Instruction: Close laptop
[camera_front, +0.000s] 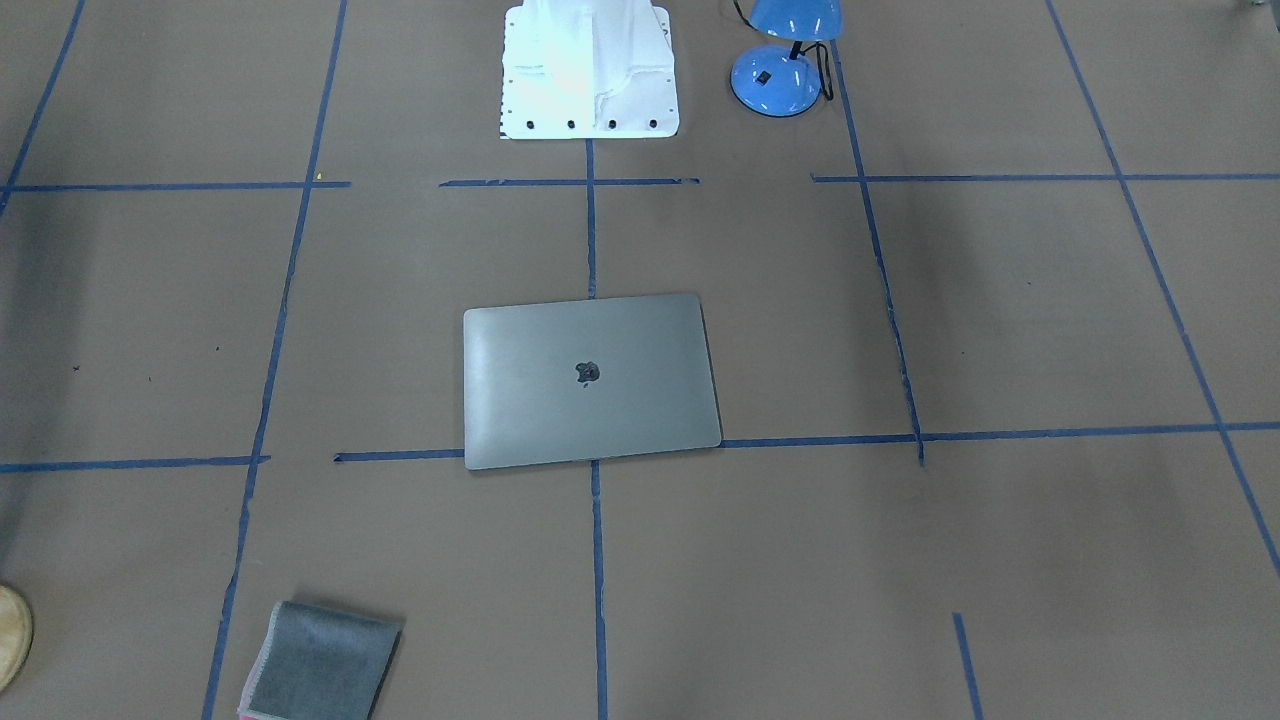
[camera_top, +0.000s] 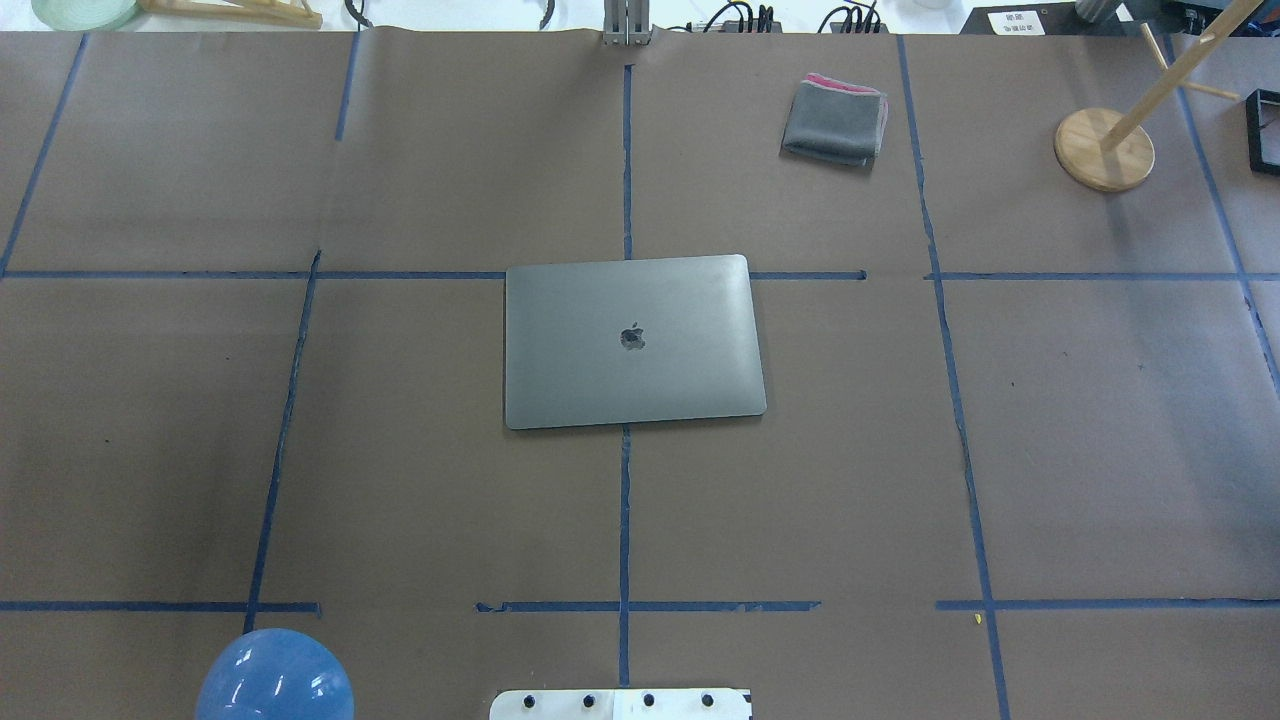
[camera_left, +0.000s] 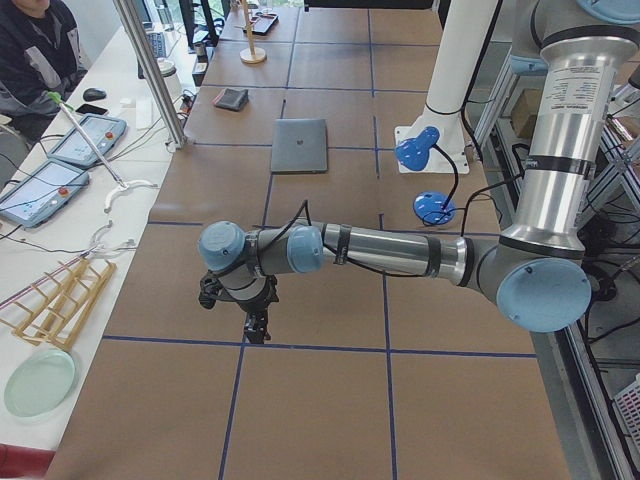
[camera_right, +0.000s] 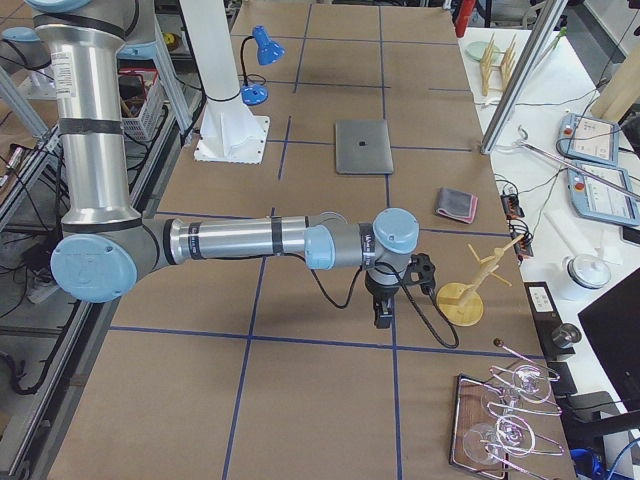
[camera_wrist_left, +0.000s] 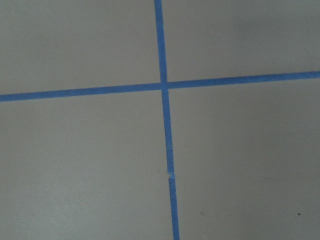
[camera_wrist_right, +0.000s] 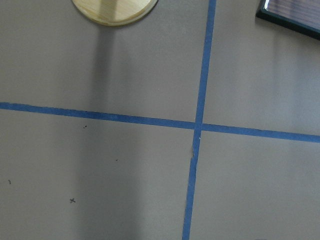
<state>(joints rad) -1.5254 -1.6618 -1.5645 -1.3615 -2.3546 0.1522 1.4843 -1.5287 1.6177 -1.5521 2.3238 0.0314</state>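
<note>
Left gripper (camera_left: 256, 332) hangs over bare table (camera_top: 150, 450), well apart from the work. It shows only in a side view, so I cannot tell whether its jaws are parted or closed. Lamp (camera_top: 274, 678), blue, sits at the robot's edge on the left. Laptop (camera_top: 633, 340) lies flat at the table's centre, over a crossing of tape lines, lid down on its base and logo side up. I judge the task already met, with no hold needed. Should contact be required, I expect a stiff, slim metal shell, moderately heavy, smooth and probably slippery, with a screen inside that would not tolerate hard pressure. I would press flat on the lid's free edge, never pinch. Only readable marking: the dark apple logo at mid-lid. Cloth (camera_top: 835, 120), grey and folded, lies beyond the laptop to its right, well apart. Label (camera_top: 1011, 20), white, carries print too small to read. Stand (camera_top: 1103, 148), wooden, is farther right. Right gripper (camera_right: 383, 318) hovers near the stand, again seen side-on only, so its state cannot be told.
</note>
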